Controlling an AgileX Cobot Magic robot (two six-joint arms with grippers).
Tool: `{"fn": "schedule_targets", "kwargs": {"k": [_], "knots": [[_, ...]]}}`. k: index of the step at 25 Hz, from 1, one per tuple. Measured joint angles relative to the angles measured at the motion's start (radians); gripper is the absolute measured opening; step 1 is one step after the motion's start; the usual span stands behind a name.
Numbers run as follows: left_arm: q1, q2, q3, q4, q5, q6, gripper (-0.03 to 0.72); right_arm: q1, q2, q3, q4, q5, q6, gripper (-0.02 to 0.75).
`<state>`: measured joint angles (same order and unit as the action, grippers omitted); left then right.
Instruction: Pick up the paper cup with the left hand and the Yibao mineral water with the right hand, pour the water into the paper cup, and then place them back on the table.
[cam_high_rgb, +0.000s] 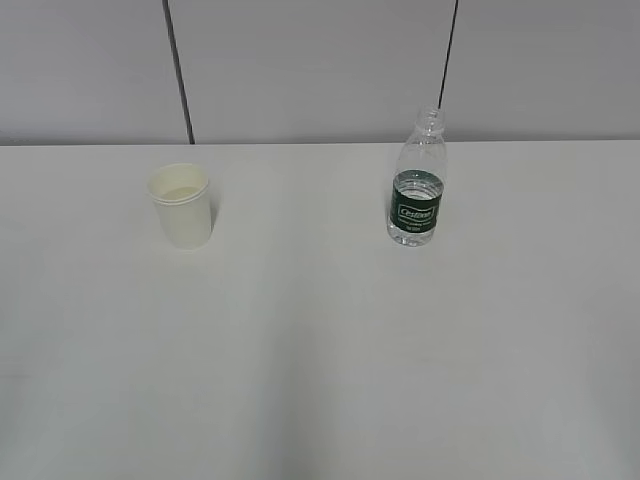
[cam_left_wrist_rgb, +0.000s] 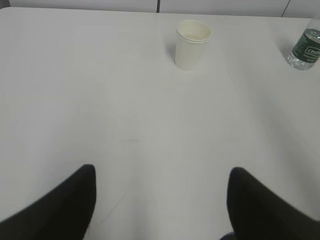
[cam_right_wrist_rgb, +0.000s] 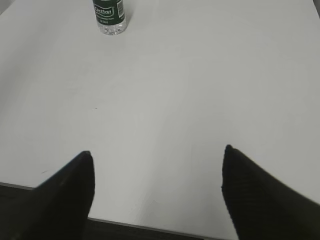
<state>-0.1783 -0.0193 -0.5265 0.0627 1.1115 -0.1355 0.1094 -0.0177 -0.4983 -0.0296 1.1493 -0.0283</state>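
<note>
The white paper cup (cam_high_rgb: 181, 207) stands upright at the left of the white table (cam_high_rgb: 320, 350); it also shows in the left wrist view (cam_left_wrist_rgb: 192, 44). The capless Yibao mineral water bottle (cam_high_rgb: 417, 184) with its dark green label stands upright at the right, partly filled; it shows in the left wrist view (cam_left_wrist_rgb: 305, 48) and the right wrist view (cam_right_wrist_rgb: 109, 16). Neither arm shows in the exterior view. My left gripper (cam_left_wrist_rgb: 162, 175) is open and empty, well short of the cup. My right gripper (cam_right_wrist_rgb: 157, 155) is open and empty over the table's near edge, far from the bottle.
A grey wall with two dark vertical seams (cam_high_rgb: 178, 70) runs behind the table. The table's near edge (cam_right_wrist_rgb: 150, 226) shows under my right gripper.
</note>
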Motion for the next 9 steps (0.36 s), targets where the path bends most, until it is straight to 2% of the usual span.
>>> {"fn": "schedule_targets", "kwargs": {"k": [9], "knots": [[0.000,0.000,0.000,0.000,0.000,0.000,0.496,0.000,0.000,0.000,0.000,0.000,0.000,0.585]]}}
